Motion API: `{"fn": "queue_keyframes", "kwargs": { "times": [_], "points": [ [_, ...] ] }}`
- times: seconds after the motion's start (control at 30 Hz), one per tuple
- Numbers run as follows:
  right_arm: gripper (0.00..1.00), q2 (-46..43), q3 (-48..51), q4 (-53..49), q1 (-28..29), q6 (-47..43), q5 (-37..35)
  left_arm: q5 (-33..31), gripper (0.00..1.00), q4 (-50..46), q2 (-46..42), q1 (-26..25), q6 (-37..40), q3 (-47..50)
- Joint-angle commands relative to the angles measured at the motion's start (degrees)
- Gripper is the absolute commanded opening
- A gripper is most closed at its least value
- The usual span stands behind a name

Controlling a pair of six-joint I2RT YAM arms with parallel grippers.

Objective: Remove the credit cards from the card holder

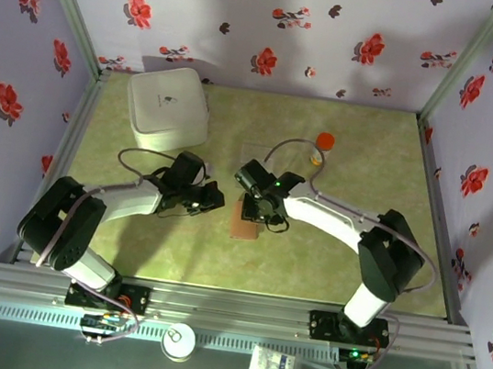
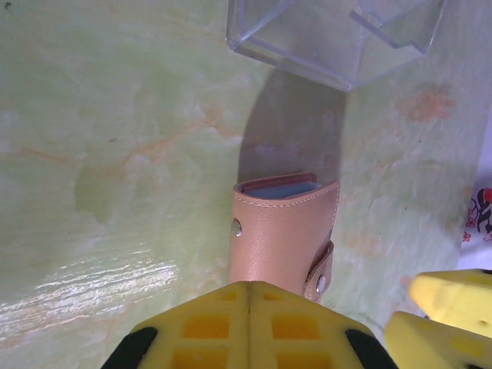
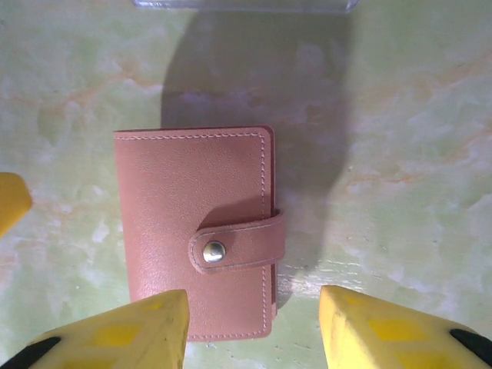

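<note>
- Two yellow grippers sit close to the card holder (image 3: 192, 223), near the middle of the green table (image 1: 346, 264).
- The card holder lies flat and closed. Its strap (image 3: 238, 247) wraps round one long edge and is snapped shut.
- The left gripper (image 2: 250, 323) has its fingers pressed tight together with no gap. It points at one short end of the card holder. That end is hidden under the fingers, so it is hard to say if they touch.
- The right gripper (image 3: 254, 296) has its fingers spread wide. One finger (image 3: 138, 330) covers a near corner of the card holder. The other hangs over bare table, just past the strap edge.
- At the open far end, a blue-grey strip (image 2: 280, 189) peeks out. It may be a card or a pocket.
- A clear box (image 2: 307, 38) stands just past that end, with a little shaded table between.
- A big white container (image 1: 167, 108) sits in the far left corner, well apart.
- Lots of bare table lies to the right and in front of the card holder.
</note>
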State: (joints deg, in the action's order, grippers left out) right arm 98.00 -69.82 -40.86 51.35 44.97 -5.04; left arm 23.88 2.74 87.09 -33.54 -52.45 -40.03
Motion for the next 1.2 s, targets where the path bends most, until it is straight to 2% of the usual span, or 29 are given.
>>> {"fn": "queue_keyframes", "kwargs": {
  "times": [0.0, 0.33, 0.7, 1.17],
  "points": [
    [0.47, 2.96, -2.76, -1.81, 0.15, -2.19, 1.42, 0.08, 0.00, 1.91, -1.19, -0.12, -1.60, 2.23],
    [0.41, 9.74, -8.90, -6.05, 1.21, -5.06, 1.02, -0.25, 0.00, 2.13, -2.88, 0.32, -1.28, 4.59],
    [0.33, 14.02, -10.84, -7.26, 1.56, -5.59, 2.33, -0.28, 0.00, 2.95, -3.37, 0.49, -1.55, 5.91],
    [0.24, 14.42, -8.96, -5.61, 1.38, -4.76, 3.26, 0.80, 0.00, 2.88, -2.89, 0.34, -1.41, 5.16]
  ]
}}
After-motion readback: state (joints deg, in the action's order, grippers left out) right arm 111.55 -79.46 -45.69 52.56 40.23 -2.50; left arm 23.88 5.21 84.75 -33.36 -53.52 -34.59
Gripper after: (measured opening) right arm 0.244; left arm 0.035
